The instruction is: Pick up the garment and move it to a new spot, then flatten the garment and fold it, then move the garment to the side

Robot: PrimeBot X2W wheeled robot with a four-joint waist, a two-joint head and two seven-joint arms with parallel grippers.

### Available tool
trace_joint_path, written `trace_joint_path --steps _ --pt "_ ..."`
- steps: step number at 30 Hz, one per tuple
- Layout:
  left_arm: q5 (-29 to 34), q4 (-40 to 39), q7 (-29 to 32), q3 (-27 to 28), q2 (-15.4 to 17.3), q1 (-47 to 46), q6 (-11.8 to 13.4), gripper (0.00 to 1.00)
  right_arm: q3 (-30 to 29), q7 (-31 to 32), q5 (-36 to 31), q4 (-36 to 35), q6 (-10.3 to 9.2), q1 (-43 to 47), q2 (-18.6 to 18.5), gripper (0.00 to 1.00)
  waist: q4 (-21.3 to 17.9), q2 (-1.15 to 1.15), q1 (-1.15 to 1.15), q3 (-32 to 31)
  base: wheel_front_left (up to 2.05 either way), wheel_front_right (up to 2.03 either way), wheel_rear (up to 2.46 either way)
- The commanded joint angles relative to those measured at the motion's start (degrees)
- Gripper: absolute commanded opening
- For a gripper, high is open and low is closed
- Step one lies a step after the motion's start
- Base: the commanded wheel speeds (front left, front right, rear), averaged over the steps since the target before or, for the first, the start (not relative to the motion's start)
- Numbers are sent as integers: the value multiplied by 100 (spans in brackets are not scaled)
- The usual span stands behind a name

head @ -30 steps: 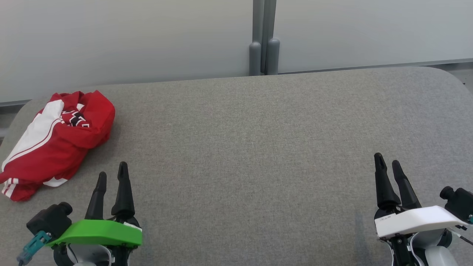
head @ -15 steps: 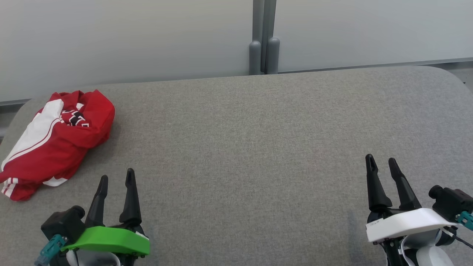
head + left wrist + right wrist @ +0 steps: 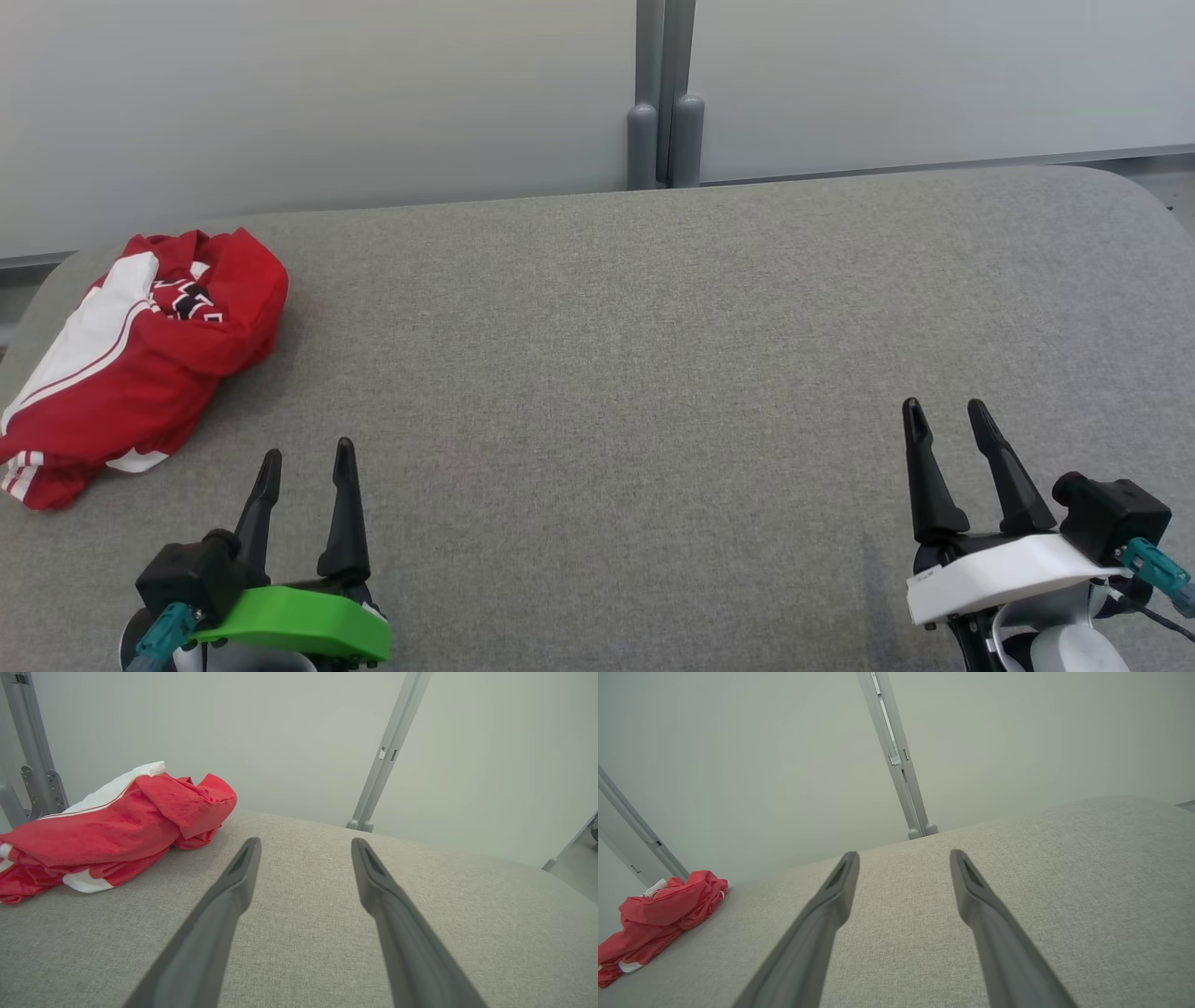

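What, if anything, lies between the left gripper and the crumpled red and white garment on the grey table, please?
Nothing visible does. The crumpled red and white garment lies at the left end of the grey fabric-covered table, ahead and left of the open left gripper, with bare tabletop between them.

Plain setup: grey fabric-covered table [image 3: 653, 327] with rounded corners, pale wall panels [image 3: 327, 93] behind its far edge, a grey post [image 3: 663, 84] between them. Even light.
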Motion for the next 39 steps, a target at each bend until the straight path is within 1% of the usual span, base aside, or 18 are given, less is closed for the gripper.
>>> trace_joint_path --steps 1,18,39 --pt "159 -29 -65 -1 42 62 43 100 22 -59 -179 -19 3 -11 -33 100 2 23 0 -3 0 0 0" --pt "737 59 -276 56 -39 175 -22 100 113 -234 -933 42 3 21 -43 100 12 27 0 -18 0 0 0" --pt "1483 48 -525 25 -114 357 -98 100 181 -438 -1760 -64 3 121 -52 100 15 33 0 -39 0 0 0"
